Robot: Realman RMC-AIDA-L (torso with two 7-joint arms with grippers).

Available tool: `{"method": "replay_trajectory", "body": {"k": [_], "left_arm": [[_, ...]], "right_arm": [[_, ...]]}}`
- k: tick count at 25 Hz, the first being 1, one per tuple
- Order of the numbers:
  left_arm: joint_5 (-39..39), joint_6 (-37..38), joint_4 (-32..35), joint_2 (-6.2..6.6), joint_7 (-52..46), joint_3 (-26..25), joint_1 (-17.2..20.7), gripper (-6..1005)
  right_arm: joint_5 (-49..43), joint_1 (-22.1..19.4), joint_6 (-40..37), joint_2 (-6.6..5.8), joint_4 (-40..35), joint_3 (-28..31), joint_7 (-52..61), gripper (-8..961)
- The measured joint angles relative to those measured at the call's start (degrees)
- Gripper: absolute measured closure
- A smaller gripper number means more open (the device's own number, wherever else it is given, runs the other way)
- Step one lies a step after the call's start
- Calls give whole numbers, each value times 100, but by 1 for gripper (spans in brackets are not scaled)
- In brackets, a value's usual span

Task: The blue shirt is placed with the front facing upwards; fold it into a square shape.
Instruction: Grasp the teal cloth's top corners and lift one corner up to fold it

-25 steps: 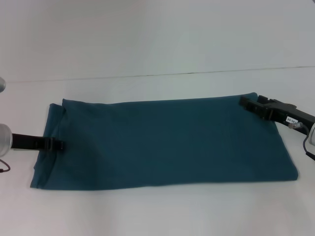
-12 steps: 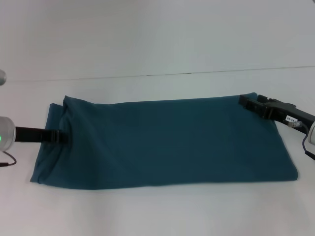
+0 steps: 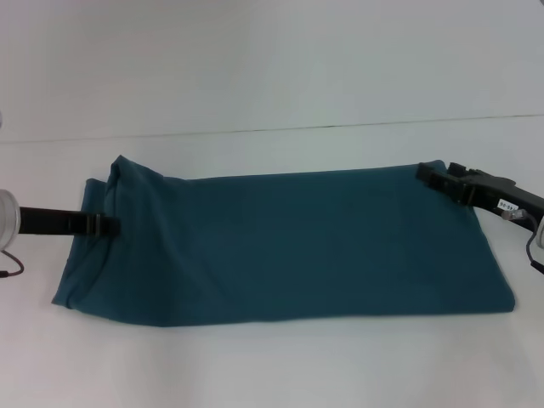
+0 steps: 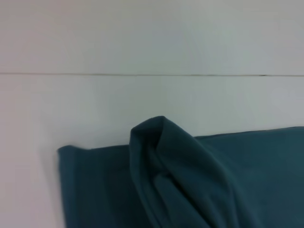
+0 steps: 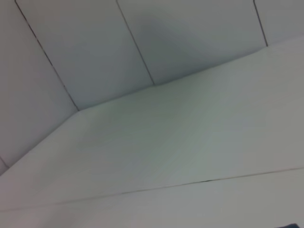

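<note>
A plain white table (image 3: 272,365) carries the blue shirt (image 3: 297,246) — a long band running left to right. The left gripper (image 3: 107,225) pinches its raised left end; the right gripper (image 3: 427,175) sits open at the far right corner.

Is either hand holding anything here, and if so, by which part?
The left hand grips the blue shirt at its left edge, lifting a fold. The right hand sits at the far right corner; it is open and holds nothing.
</note>
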Motion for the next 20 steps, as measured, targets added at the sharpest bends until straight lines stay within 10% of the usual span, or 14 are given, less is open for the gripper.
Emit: {"method": "replay_trajectory", "body": {"k": [20], "left_arm": [[-339,576,-522,-405,-1,65,16,939]], "right_arm": [[-25,-14,40,0,35,16,-22,219]]}}
